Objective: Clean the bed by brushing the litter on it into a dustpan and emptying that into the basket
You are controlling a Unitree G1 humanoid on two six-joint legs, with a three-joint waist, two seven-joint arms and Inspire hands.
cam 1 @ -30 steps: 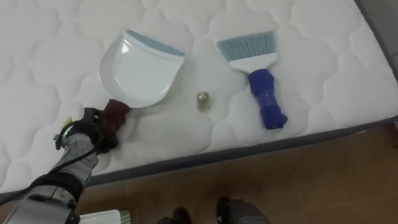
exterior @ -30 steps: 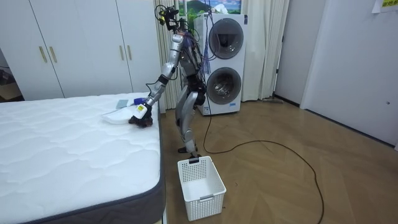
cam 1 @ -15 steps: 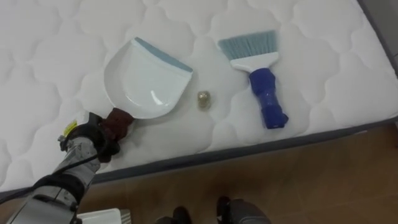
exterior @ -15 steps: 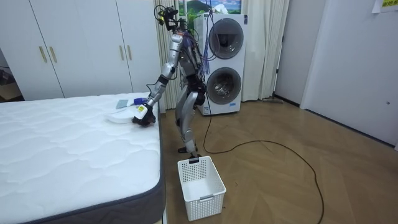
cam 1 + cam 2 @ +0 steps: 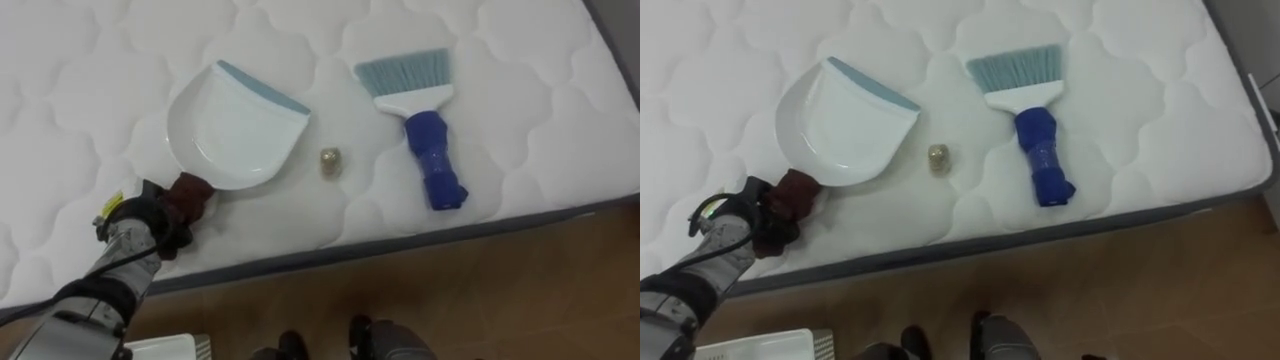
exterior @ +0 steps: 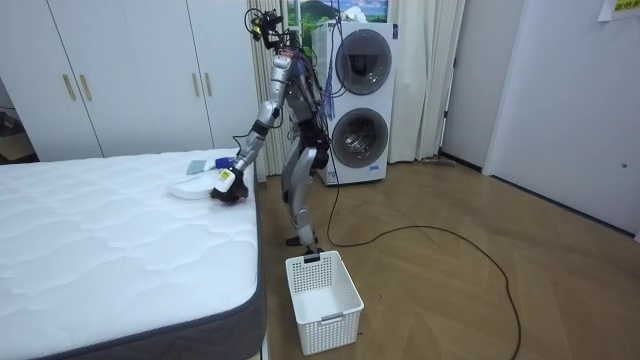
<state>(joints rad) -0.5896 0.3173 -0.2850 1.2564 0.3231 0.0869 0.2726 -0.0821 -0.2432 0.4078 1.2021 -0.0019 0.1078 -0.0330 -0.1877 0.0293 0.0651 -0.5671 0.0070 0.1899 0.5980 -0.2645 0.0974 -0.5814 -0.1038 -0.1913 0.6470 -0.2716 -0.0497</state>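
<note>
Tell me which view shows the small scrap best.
The left eye view: the scrap lies uncovered between dustpan and brush. The right eye view shows it equally well; in the room view it is too small to tell.

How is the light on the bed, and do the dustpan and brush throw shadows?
Left eye view: soft, even light on the mattress; the white dustpan shows a faint sheen, and the brush throws only a thin shadow. Room view: bright, even light, a soft sheen on the wood floor.

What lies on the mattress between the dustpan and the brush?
A small brownish scrap, touching neither the dustpan nor the brush; both eye views show it.
</note>
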